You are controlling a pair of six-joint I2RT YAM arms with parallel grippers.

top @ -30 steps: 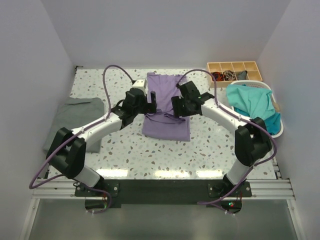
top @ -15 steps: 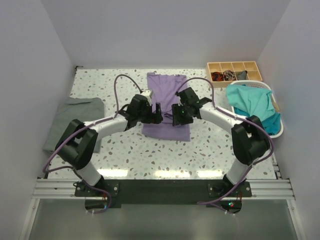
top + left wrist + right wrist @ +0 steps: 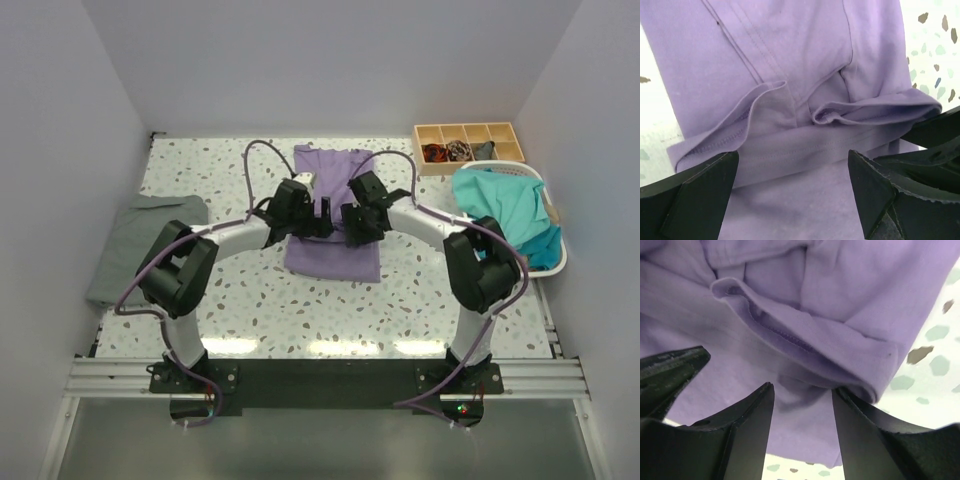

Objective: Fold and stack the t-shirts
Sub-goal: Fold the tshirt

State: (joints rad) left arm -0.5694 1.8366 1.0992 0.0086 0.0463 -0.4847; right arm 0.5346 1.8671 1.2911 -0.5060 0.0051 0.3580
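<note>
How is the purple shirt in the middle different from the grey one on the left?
The lavender shirt lies in the middle, folded into a narrow strip, under the left gripper and right gripper. The grey shirt lies far left, away from both. The lavender shirt shows loose tucked sleeves, while the grey shirt looks smoother. Both are plain cloth.

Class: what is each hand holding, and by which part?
Left hand: nothing, open over the lavender t-shirt. Right hand straddles its folded edge; a grip cannot be told.

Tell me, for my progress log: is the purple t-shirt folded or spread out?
Partly folded: the purple t-shirt lies as a narrow strip, sleeves turned inward, doubled hems showing in both wrist views.
</note>
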